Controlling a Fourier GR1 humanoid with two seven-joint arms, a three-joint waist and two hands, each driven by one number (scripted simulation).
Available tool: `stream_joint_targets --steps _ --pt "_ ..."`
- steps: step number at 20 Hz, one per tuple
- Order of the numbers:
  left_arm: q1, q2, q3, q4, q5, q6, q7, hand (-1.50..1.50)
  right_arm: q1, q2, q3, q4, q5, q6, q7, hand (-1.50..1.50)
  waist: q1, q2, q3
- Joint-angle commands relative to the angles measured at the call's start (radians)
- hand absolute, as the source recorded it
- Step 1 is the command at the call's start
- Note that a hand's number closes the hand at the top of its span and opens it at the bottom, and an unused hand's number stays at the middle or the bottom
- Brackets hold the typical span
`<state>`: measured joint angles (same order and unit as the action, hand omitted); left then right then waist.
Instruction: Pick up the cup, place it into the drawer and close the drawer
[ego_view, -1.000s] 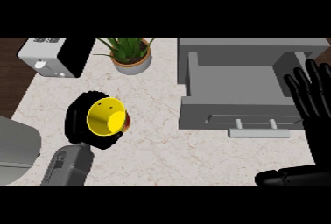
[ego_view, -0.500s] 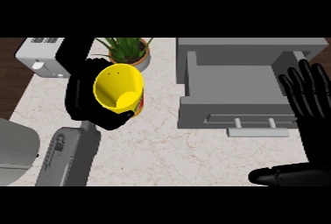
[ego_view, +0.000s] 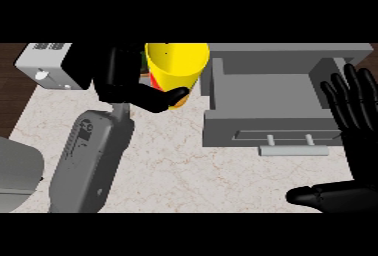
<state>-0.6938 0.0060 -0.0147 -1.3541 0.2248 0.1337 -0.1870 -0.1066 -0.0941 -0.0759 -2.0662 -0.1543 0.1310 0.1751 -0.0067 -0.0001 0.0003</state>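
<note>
Lifted higher since earlier, the yellow cup (ego_view: 176, 67) sits in the left hand (ego_view: 129, 90), fingers curled round it, beside the open grey drawer (ego_view: 269, 131) above the marble surface (ego_view: 192, 170); right hand (ego_view: 358, 107) fingers spread.

The cup (ego_view: 176, 67) sits in the left hand (ego_view: 129, 85) just left of the open drawer (ego_view: 269, 102), with the toaster (ego_view: 52, 65) at the counter's (ego_view: 184, 170) far-left corner.

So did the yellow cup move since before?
Yes. The yellow cup, held in the left hand, went up off the counter and right, toward the open drawer.
</note>
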Motion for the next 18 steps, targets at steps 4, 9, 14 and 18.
stream_joint_targets --steps 4,9,14,18 --pt "-0.157 -0.006 -0.048 0.161 -0.019 0.076 -0.007 1.50 -0.027 -0.013 -0.023 0.048 -0.014 0.010 -0.009 -1.50 -0.004 0.002 0.000" --pt "-0.293 -0.006 -0.037 0.320 -0.015 0.105 -0.005 1.50 0.048 0.011 0.003 0.003 0.004 0.019 -0.053 -1.50 -0.009 0.003 0.000" --pt "-0.432 -0.006 -0.031 0.487 0.014 0.149 -0.002 1.50 0.036 0.001 -0.010 -0.011 -0.013 0.011 -0.007 -1.50 -0.019 0.005 0.000" --pt "-0.440 -0.006 -0.102 0.577 0.092 0.189 -0.067 1.50 0.047 0.004 0.003 -0.021 -0.009 0.023 -0.020 -1.50 -0.020 0.004 0.000"
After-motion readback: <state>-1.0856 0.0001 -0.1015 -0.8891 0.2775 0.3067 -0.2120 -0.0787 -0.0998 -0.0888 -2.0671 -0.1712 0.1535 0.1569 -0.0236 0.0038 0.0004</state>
